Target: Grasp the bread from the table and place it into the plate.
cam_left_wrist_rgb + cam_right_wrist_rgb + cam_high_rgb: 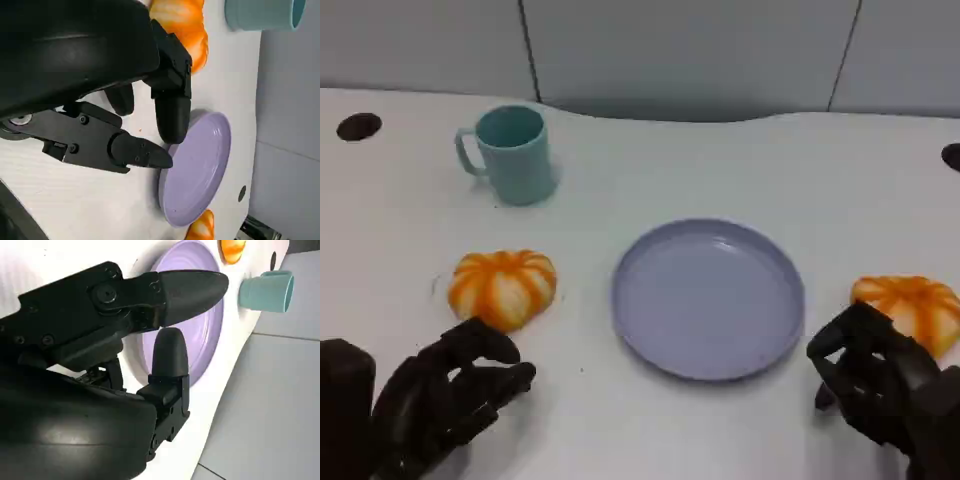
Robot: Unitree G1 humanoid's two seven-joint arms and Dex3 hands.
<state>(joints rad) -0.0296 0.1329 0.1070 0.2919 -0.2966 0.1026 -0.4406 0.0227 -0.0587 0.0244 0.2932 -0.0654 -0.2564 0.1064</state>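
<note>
Status, op: plate (pixel 708 300) bare; both breads (pixel 504 287) (pixel 912 306) on bench (pixel 740 160). Left robot hand (pixel 445 395), right robot hand (pixel 870 375): fingers apart, holding nothing. You've grasp + place left.

Smooth plastic-looking things on a matt white counter (pixel 740 180).
The lilac plate (pixel 708 298) has a soft satin sheen; the teal mug (pixel 513 155) looks matt and smooth. Both orange breads (pixel 504 286) (pixel 912 308) are glossy and ribbed. The hands (pixel 445 400) (pixel 875 378) are matt black, like plastic.
</note>
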